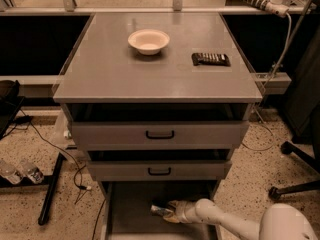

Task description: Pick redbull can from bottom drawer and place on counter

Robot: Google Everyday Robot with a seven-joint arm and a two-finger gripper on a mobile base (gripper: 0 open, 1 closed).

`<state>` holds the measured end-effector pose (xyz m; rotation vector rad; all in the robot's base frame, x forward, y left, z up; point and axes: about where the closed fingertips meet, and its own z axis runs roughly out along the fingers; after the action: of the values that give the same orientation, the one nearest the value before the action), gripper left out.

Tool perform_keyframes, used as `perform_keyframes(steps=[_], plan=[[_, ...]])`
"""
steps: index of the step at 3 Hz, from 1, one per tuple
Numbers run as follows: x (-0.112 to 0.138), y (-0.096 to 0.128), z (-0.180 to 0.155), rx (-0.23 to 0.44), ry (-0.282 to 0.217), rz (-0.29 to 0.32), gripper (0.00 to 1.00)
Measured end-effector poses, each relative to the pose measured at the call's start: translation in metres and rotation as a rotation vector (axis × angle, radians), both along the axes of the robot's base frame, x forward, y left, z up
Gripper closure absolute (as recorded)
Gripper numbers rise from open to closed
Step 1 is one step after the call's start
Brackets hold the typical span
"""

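Observation:
The redbull can [159, 210] lies on its side in the open bottom drawer [127, 219], a grey tray at the foot of the cabinet. My gripper [171, 213] reaches into the drawer from the lower right on a white arm. Its tip is at the can's right end and touches or nearly touches it. The counter [125, 69] is the flat grey top of the cabinet, well above the gripper.
A cream bowl [148, 40] and a dark flat packet [210, 59] sit on the counter. The two upper drawers [160, 134] with black handles stick out slightly above the bottom drawer. Cables and bottles lie on the floor at left, and a chair base [295, 184] stands at right.

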<state>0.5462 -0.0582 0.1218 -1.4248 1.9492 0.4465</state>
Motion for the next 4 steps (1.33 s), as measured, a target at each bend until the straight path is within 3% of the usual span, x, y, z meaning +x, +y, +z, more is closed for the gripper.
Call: perform_keyframes(steps=[1, 3, 4], plan=[[-0.010, -0.013, 0.031, 0.009, -0.015, -0.015, 1.00], [-0.053, -0.067, 0.149, 0.019, -0.038, -0.029, 1.00], [-0.070, -0.091, 0.216, -0.001, -0.079, -0.044, 1.00]])
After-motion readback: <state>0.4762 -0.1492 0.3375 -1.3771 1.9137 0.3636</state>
